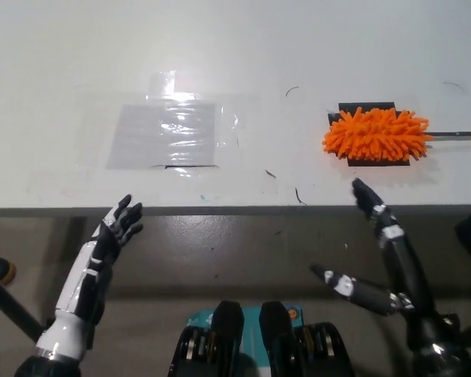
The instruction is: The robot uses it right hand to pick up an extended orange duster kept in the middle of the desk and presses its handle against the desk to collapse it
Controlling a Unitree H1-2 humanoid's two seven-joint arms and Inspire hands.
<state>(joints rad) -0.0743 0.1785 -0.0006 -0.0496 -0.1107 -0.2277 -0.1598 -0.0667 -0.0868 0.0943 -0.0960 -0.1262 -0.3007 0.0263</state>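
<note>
An orange fluffy duster lies on the white desk at the right, its head over a black patch. Its thin dark handle runs right to an orange tip near the picture's edge. My black right hand hovers below the desk's front edge, just under the duster, open with its fingers spread and holding nothing. My left hand rests at the lower left, below the desk edge, open and empty.
A clear plastic sheet is taped flat on the desk's middle left. Small dark marks dot the desk between the sheet and the duster. The desk's front edge crosses the picture; floor lies below it.
</note>
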